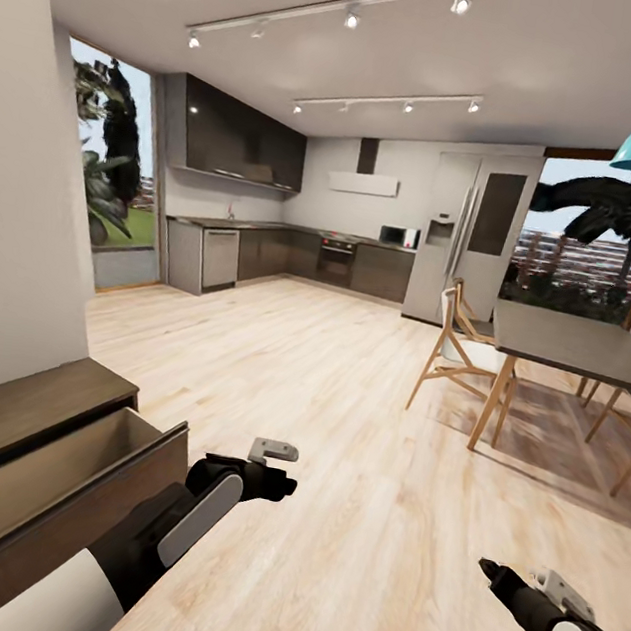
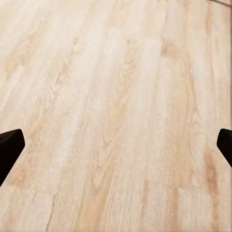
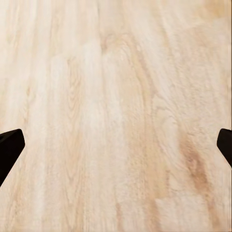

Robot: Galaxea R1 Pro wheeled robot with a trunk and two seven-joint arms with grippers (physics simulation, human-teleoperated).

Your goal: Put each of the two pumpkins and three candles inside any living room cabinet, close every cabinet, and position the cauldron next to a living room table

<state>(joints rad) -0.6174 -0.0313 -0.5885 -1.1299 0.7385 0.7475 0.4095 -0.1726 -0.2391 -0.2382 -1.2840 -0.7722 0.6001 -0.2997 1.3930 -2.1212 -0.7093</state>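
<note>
Head view: the cabinet (image 1: 39,476) sits at lower left with one drawer pulled out, its inside visible; the left gripper (image 1: 275,481) hangs just right of it over the wood floor (image 1: 342,410), the right gripper (image 1: 494,573) at lower right, both empty. Left wrist view: fingertips (image 2: 9,147) spread wide at the frame edges, touching nothing. Right wrist view: fingertips (image 3: 9,145) equally spread over bare floor.

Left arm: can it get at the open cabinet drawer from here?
Probably yes. The left gripper, fingers spread and empty, hangs over bare floor just beside the open drawer of the cabinet, with nothing between them.
</note>
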